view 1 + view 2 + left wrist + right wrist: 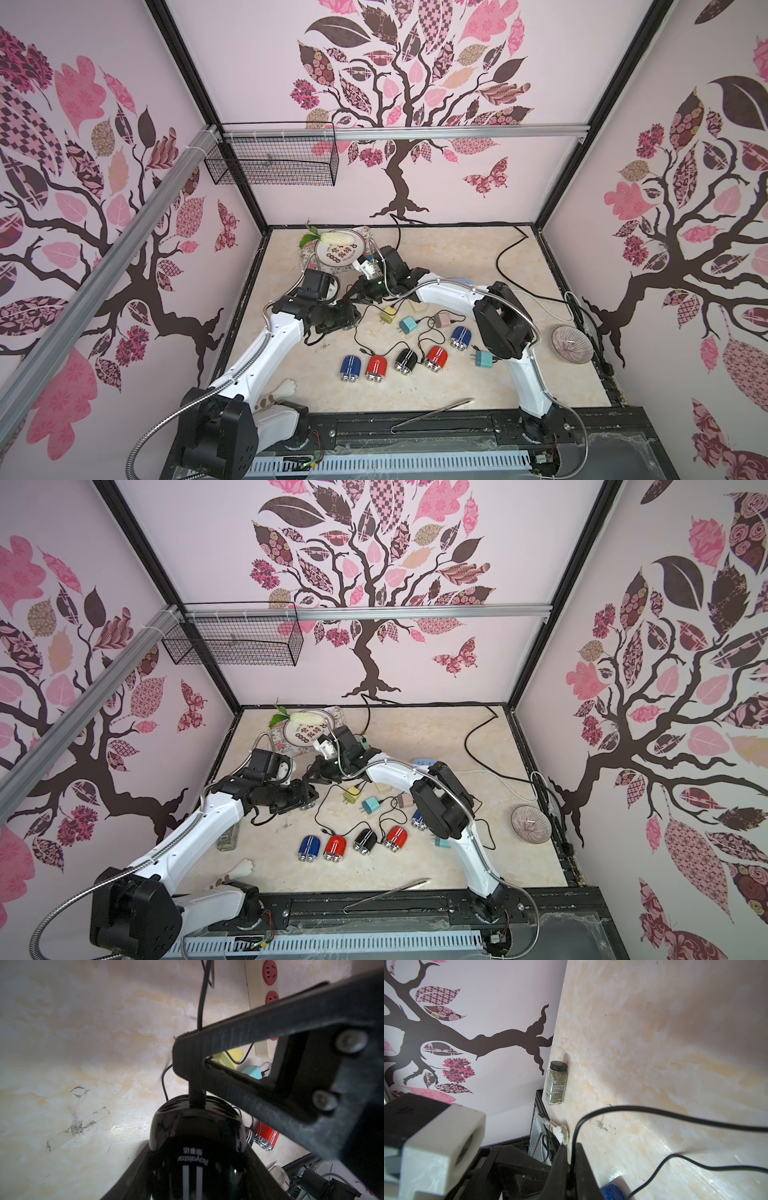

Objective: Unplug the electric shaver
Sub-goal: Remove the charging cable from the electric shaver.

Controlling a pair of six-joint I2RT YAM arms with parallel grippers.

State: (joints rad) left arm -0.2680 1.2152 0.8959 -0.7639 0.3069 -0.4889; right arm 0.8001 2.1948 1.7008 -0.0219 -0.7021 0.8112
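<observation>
In the left wrist view my left gripper [193, 1178] is shut on a black electric shaver [195, 1126] with white stripes, held just above the table. A black plug [196, 1098] sits in the shaver's end, and its cable [200, 1001] runs away across the table. One finger [218, 1043] of my right gripper crosses right at the plug. In the right wrist view the right gripper [572, 1148] is shut on that thin black cable [654, 1110]. In both top views the two grippers [351, 309] [309, 776] meet tip to tip at the table's middle left and hide the shaver.
Several more shavers, such as a blue one [350, 368] and a red one [376, 368], lie in a row near the front with chargers [408, 325] and tangled cables. A power strip [257, 991], a plate [338, 249], a bowl [571, 345], a parsley jar [556, 1084] and tongs [432, 411] are around.
</observation>
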